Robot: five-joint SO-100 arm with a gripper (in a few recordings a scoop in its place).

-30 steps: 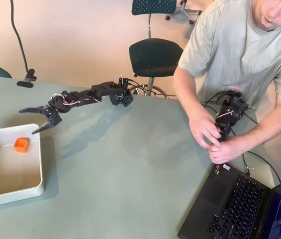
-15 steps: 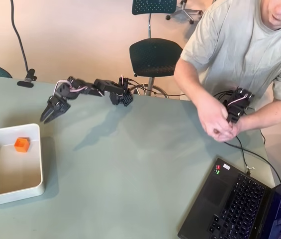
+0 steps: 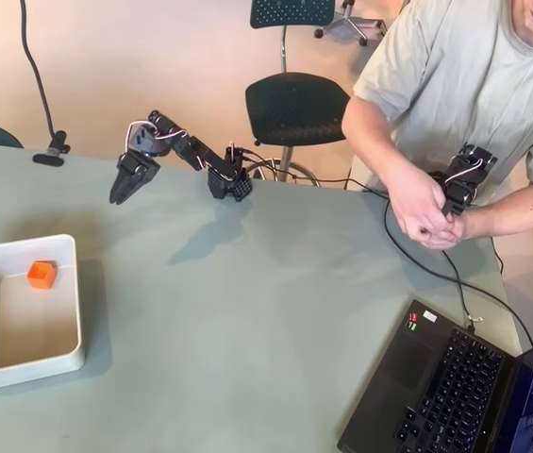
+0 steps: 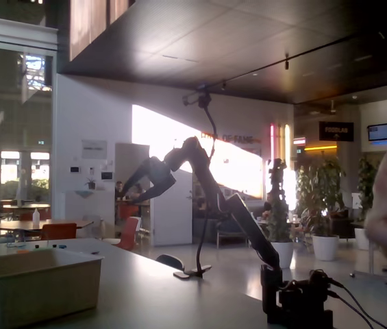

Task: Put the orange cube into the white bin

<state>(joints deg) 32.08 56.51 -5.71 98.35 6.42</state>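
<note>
The pincer (image 3: 118, 195) hangs raised above the tabletop (image 3: 247, 321) near its far edge, holding nothing, its fingers seemingly almost together though the side view is dim. Well apart at the left, the orange cube (image 3: 41, 275) lies inside the white bin (image 3: 70, 354), near its far wall.

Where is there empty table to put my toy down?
The biggest bare patch is mid-table, between the white bin and the laptop. There is bare floor inside the bin too, below the orange cube. It gets crowded along the far edge: the arm's base, the end effector, cables, and the person's hands.
</note>
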